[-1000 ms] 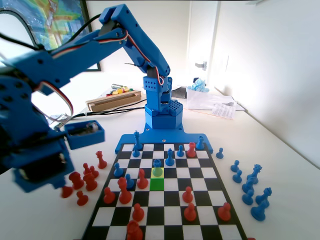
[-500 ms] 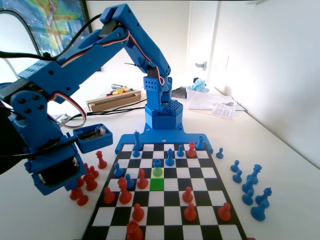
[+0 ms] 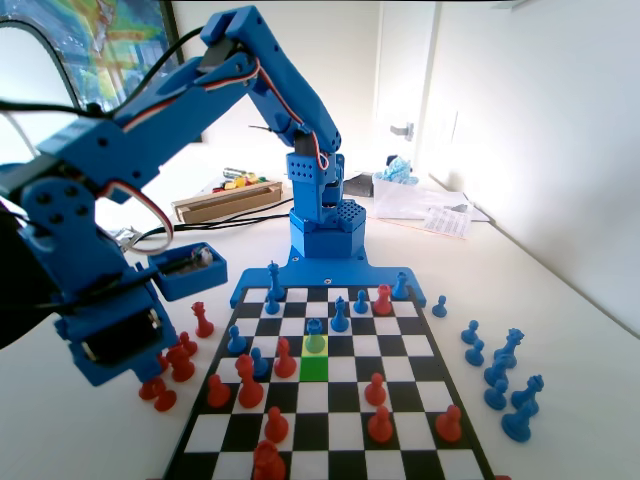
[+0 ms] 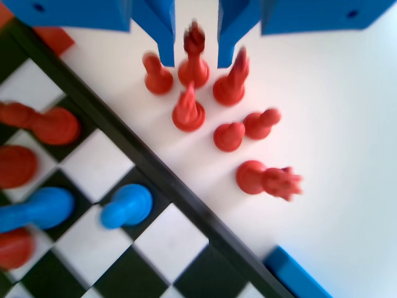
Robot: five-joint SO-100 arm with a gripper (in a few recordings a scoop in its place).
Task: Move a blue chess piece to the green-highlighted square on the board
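White tabletop surrounds the board [image 3: 330, 400], a black-and-white chequered chessboard with a dark rim, and a bright white wall fills the 3 o'clock side of the fixed view. In that view the blue arm's base stands at 12 o'clock of the board, and the arm reaches out to the 9 o'clock side, where its gripper [image 3: 125, 370] hangs low over a cluster of captured red pieces [image 3: 172, 362] on the table.

From the wrist view, the gripper [image 4: 194, 43] has its two jaws parted, with a tall red piece [image 4: 193, 57] standing in the gap between them; whether the jaws touch it cannot be told. Other red pieces sit close around it, off the board's rim.

The green-highlighted square [image 3: 314, 368] lies near the board's middle in the fixed view. The blue chess piece [image 3: 315, 336], a pawn tinted green-yellow, stands on the yellowish cell directly at 12 o'clock of the green one, well apart from the gripper. More blue pieces [image 3: 500, 375] rest off the board at 3 o'clock.
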